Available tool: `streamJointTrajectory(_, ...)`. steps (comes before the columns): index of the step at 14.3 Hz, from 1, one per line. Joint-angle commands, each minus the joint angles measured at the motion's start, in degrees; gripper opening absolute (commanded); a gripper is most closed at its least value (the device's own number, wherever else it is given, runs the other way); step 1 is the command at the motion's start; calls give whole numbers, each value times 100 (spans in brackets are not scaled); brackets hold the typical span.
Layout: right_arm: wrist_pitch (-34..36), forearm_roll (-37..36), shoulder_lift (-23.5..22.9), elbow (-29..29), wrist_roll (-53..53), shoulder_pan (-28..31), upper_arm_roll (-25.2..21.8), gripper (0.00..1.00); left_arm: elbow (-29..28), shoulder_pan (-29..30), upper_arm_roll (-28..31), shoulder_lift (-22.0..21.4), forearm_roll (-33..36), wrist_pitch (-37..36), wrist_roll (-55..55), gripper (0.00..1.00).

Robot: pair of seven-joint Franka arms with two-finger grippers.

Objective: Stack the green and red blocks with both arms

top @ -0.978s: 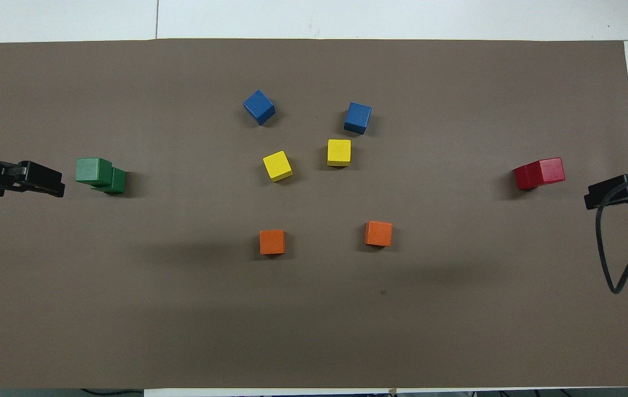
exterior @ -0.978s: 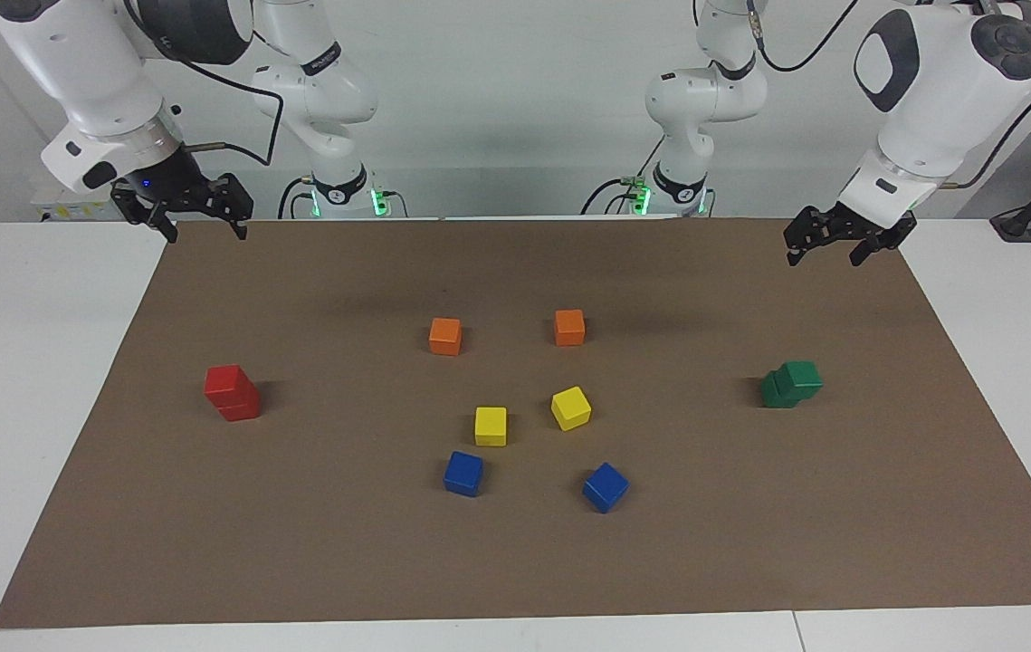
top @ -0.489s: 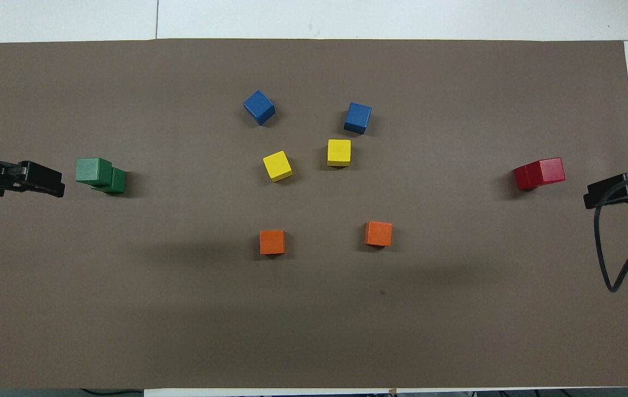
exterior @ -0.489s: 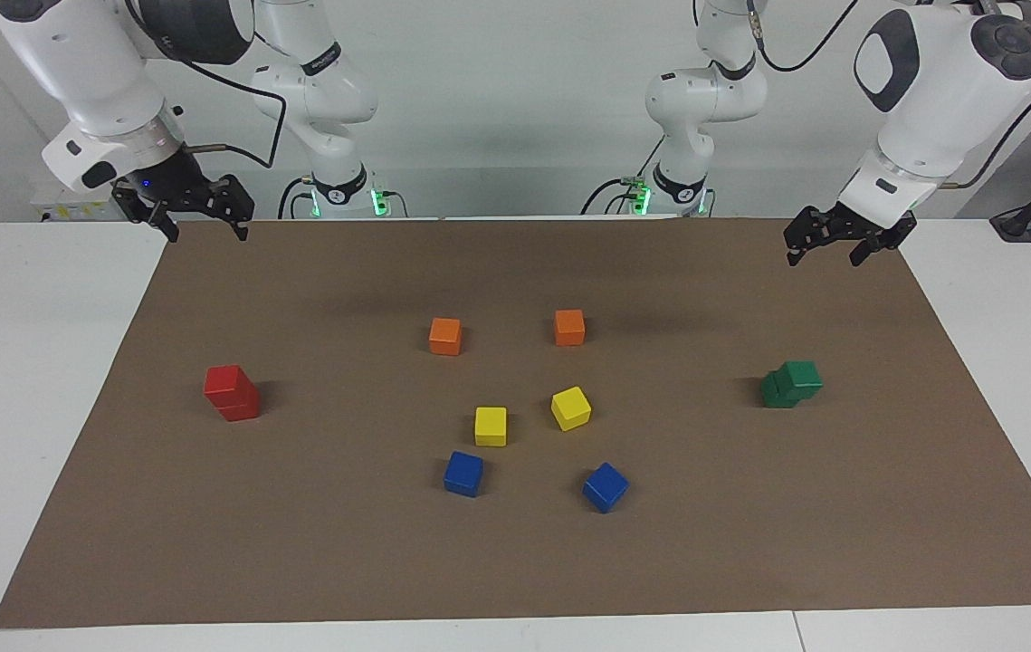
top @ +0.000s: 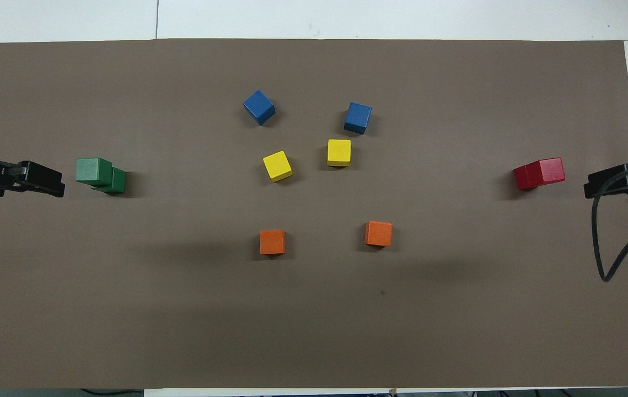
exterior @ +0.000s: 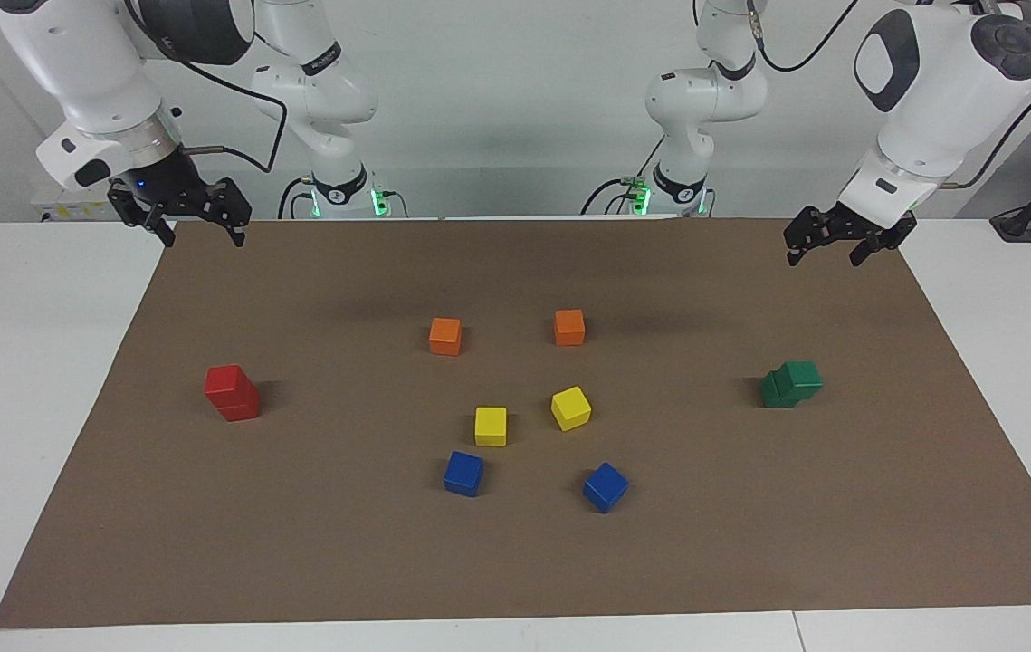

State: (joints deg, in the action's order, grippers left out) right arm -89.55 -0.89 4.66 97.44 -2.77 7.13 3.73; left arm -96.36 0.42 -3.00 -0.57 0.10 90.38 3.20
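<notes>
Above the mat [exterior: 515, 561], both claws [exterior: 827, 252] wide, empty.

- I count two red blocks [exterior: 232, 393], one stacked on the other.
- Two green blocks [exterior: 792, 384], stacked askew.
- Two orange cubes [exterior: 445, 336], nearer to me than the yellow ones.
- Two yellow cubes [exterior: 491, 426].
- Two blue cubes [exterior: 463, 474], farther from me than the yellow ones.
</notes>
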Motion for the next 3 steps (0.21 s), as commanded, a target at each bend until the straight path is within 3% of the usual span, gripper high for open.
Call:
streamJointTrajectory(1,-62,27,-9,-6,110,34,40,100,91,2,19,39,-19,-56,-21,100)
streamJointTrajectory(3,-62,27,-9,-5,110,34,40,100,91,2,19,39,-19,-56,-21,100)
